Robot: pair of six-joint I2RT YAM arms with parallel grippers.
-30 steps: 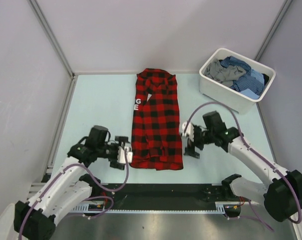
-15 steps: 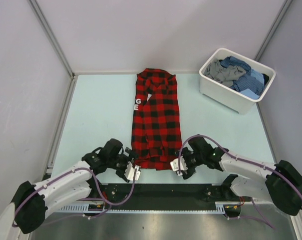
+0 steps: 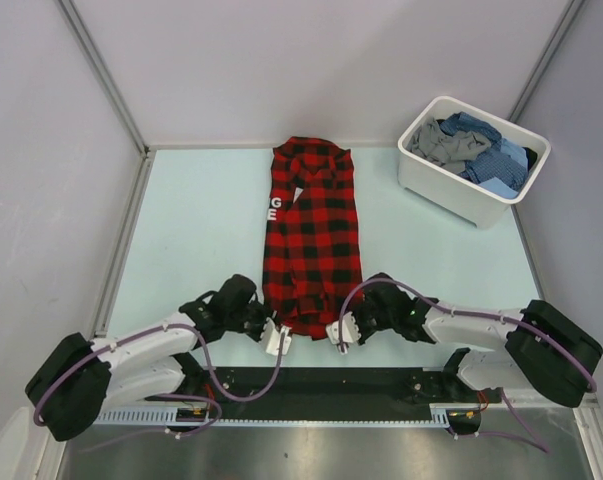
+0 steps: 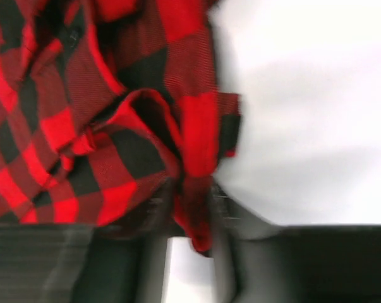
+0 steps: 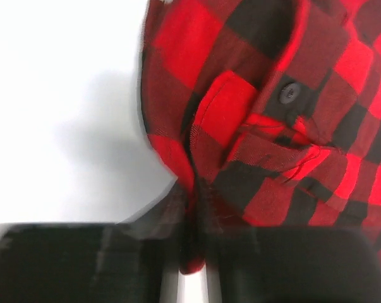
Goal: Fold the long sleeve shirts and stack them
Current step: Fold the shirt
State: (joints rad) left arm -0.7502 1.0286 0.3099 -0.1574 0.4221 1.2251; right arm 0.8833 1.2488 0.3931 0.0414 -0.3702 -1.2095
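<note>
Moved since earlier: both arms have swung in from the shirt's sides to its near hem, and both claws have narrowed.
Top view, shirt: red check shirt (image 3: 311, 240) lies flat mid-table (image 3: 201, 230), collar far, sides tucked into a long strip, probably ready for a lengthwise fold.
Top view, claws: left gripper (image 3: 274, 337) sits at the near-left hem corner and right gripper (image 3: 339, 331) at the near-right, so the hem can lift level.
Top view, tub: tub (image 3: 436, 188) stands far right, holding crumpled blue check and grey shirts (image 3: 478, 150).
Left wrist: fingers are clenched on a pinched fold of red hem.
Right wrist: fingers are clamped on red cloth below a button (image 5: 287, 93).
Count: one shirt laid out, two claws, one tub; the shirts inside are too tangled to count.
</note>
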